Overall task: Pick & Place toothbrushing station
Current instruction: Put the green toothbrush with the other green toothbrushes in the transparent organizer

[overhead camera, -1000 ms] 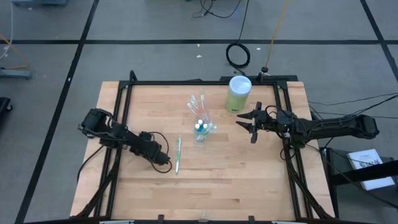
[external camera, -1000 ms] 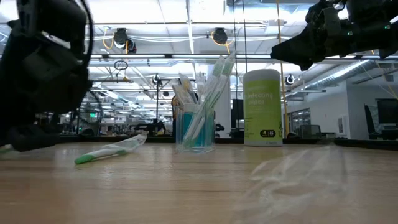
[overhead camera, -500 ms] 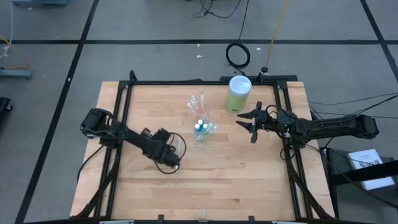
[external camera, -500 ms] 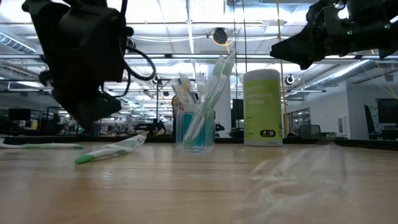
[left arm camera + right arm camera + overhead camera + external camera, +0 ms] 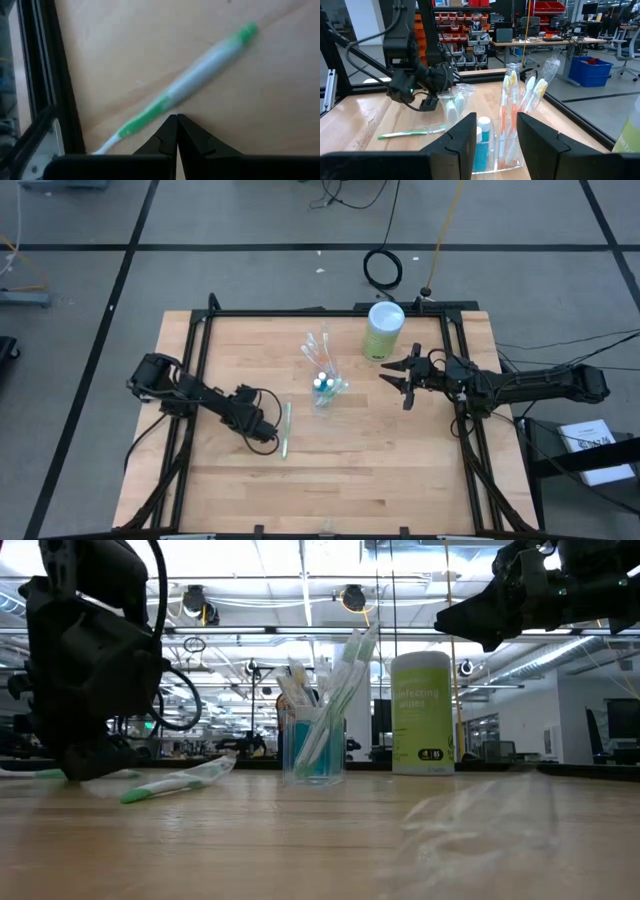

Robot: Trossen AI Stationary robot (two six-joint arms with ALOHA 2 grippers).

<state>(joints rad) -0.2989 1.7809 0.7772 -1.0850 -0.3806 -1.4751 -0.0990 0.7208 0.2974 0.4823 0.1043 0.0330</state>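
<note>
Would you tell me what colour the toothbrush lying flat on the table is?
The toothbrush is green and white, clearest in the left wrist view.

Wooden table (image 5: 400,450) — on it a green-white toothbrush (image 5: 285,430), clear cup (image 5: 323,393), lime-green canister (image 5: 383,331).

We can't read much: only txt we find is on the lime-green canister (image 5: 427,712), standing just beside the clear cup (image 5: 313,748) w/ toothbrushes. Pale lettering runs across its upper half, approx. "disinfecting wipes", but too blurry for us to be sure. Small dark label lower down on the same canister, illegible. No other txt, nos. or signs legible to us.
</note>
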